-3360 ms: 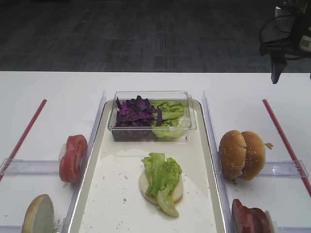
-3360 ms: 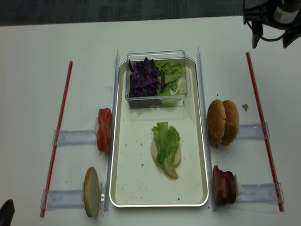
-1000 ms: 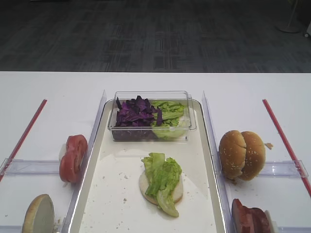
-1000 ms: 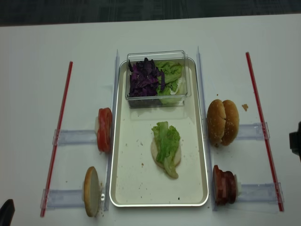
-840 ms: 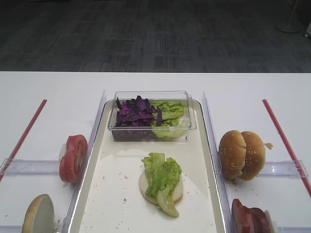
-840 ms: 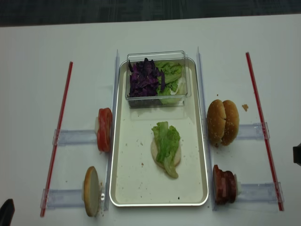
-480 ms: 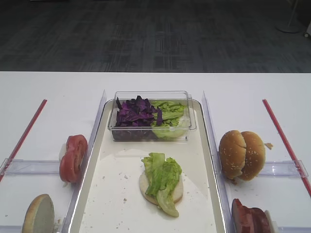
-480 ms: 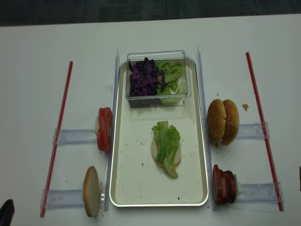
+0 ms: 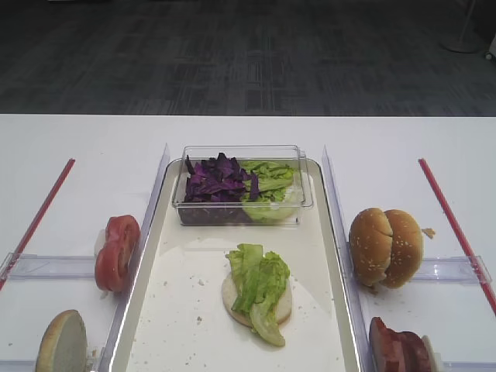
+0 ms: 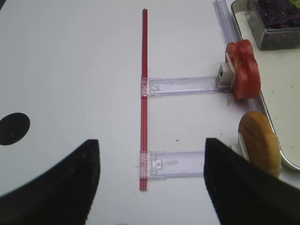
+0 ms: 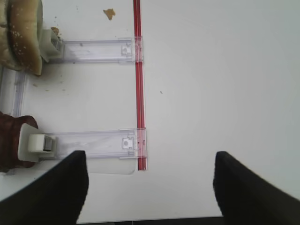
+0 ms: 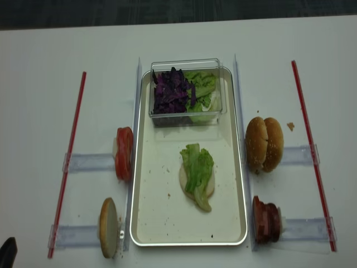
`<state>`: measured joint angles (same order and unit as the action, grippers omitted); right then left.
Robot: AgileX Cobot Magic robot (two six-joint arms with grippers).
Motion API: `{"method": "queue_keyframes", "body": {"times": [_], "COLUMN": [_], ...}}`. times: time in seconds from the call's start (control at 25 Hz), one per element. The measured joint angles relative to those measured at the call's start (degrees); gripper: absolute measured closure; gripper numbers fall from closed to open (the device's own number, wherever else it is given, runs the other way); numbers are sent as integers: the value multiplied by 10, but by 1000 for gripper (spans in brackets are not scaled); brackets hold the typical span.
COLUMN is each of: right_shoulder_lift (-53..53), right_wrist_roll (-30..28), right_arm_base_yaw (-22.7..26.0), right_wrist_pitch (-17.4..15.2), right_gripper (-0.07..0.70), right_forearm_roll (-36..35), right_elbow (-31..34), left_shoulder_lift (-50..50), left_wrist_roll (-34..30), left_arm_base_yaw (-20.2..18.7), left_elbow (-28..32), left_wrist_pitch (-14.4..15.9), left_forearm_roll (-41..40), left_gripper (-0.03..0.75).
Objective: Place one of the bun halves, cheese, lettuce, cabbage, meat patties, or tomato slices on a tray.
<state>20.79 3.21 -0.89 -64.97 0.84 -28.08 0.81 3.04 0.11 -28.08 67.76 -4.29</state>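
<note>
On the white counter [image 12: 39, 84], left of the tray [image 12: 162, 223], tomato slices [image 12: 124, 153] stand on edge in a clear rack, with one bun half [image 12: 108, 227] nearer the front. The left pincer [image 10: 150, 183] hangs spread and empty. In the tray, a clear box [image 12: 187, 66] holds purple cabbage [image 12: 172, 92] and lettuce [image 12: 203, 89]; a lettuce leaf [image 12: 196, 170] lies on a bun base. To the right stand two bun halves [image 12: 264, 144] and the meat patties [image 12: 266, 219]. The right pincer [image 11: 150, 187] hovers spread, holding nothing.

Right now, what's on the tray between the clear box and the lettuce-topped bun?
Nothing but crumbs: bare tray separates the clear box from the lettuce on the bun half, shown in the exterior high view.
</note>
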Motion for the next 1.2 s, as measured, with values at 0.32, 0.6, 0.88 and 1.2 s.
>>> {"method": "queue_keyframes", "body": {"times": [0.32,0.6,0.88,1.2], "right_shoulder_lift": [-74,-140,-198,-217], "right_wrist_roll": [-8,-9,-9,-14], "right_arm_base_yaw": [0,0,0,0], "right_wrist_pitch": [4,6,6,5], "right_gripper": [59,59,59,59], "right_forearm_roll": [3,4,5,3], "right_elbow": [2,6,6,6], "left_shoulder_lift": [0,0,0,0], "left_wrist_roll": [0,0,0,0], "left_arm_base_yaw": [0,0,0,0], "left_elbow": [0,0,0,0], "left_wrist_pitch": [0,0,0,0], "left_forearm_roll": [0,0,0,0], "left_gripper": [278,278,278,278]}}
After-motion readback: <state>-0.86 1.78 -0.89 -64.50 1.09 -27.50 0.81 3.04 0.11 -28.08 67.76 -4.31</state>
